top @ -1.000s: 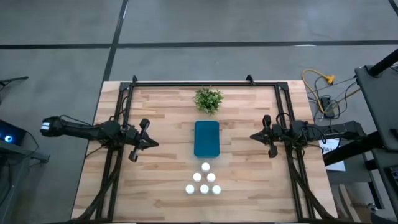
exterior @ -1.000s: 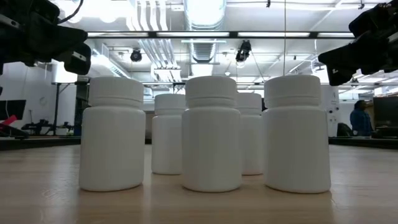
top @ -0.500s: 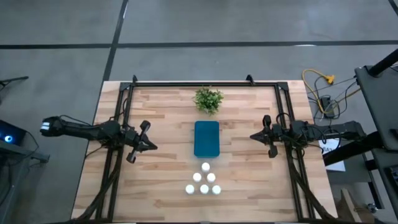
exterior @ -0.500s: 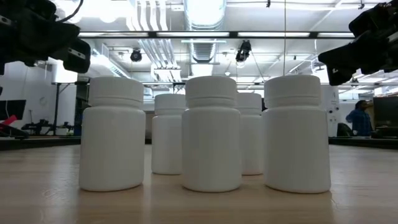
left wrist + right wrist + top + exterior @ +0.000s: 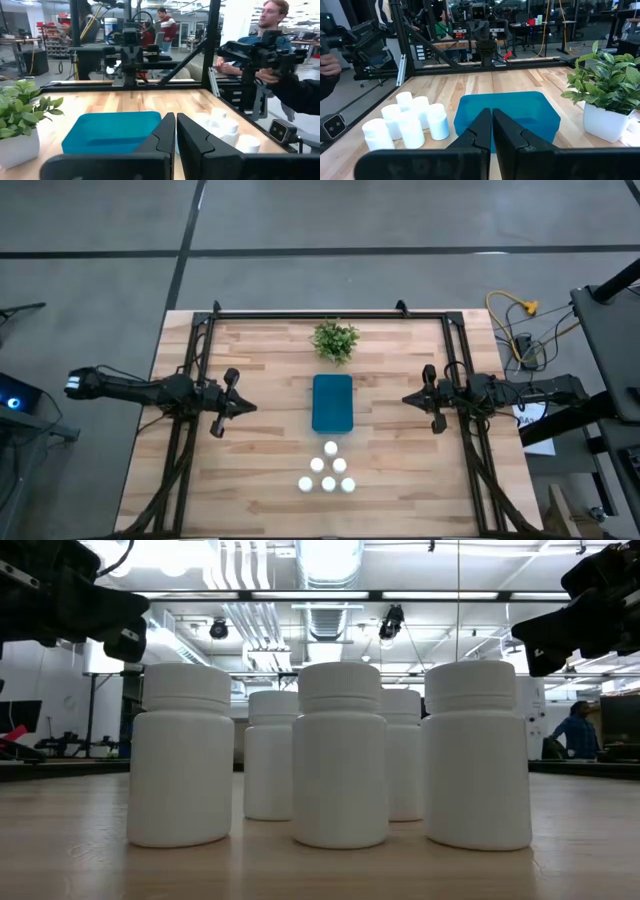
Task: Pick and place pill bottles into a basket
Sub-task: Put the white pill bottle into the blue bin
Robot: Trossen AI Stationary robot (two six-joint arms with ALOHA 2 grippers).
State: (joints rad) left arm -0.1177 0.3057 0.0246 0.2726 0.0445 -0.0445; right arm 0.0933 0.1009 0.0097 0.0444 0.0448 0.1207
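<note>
Several white pill bottles (image 5: pixel 328 470) stand upright on their bases in a tight cluster on the wooden table, just on the near side of the basket; they fill the low view (image 5: pixel 340 755). The teal basket (image 5: pixel 332 402) rests flat at the table's middle. My left gripper (image 5: pixel 250 408) hovers level to the left of the basket, shut, with nothing in it (image 5: pixel 176 125). My right gripper (image 5: pixel 405 398) hovers level to the right of the basket, also shut and with nothing in it (image 5: pixel 492 120). Both point at the basket from opposite sides.
A small potted green plant (image 5: pixel 335 340) stands on the far side of the basket. A black frame (image 5: pixel 330 313) runs along the table's edges. A person (image 5: pixel 270 20) sits beyond the table's near side, with a hand (image 5: pixel 327 55) by equipment there.
</note>
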